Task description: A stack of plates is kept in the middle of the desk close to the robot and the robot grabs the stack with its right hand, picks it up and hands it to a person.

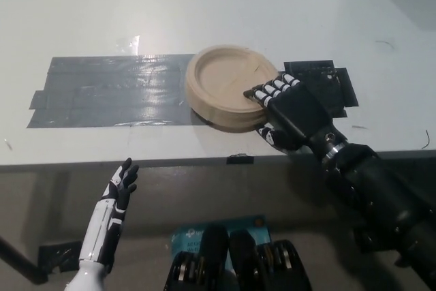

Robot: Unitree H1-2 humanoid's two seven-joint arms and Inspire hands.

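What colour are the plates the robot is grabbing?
The stack of plates is light tan, like cardboard. The head view shows it best, with the black right hand gripping its edge.

The scene is unevenly and dimly lit from above. The white desk is rendered a dull light grey, with some surface detail retained. A glare patch is seen on the glossy grey tape near its upper edge, with faint streaks across it. The area below the desk edge is darker and shadowed. A soft shadow is cast beneath the black right hand. Focus is moderately soft throughout; fine detail is slightly smeared.
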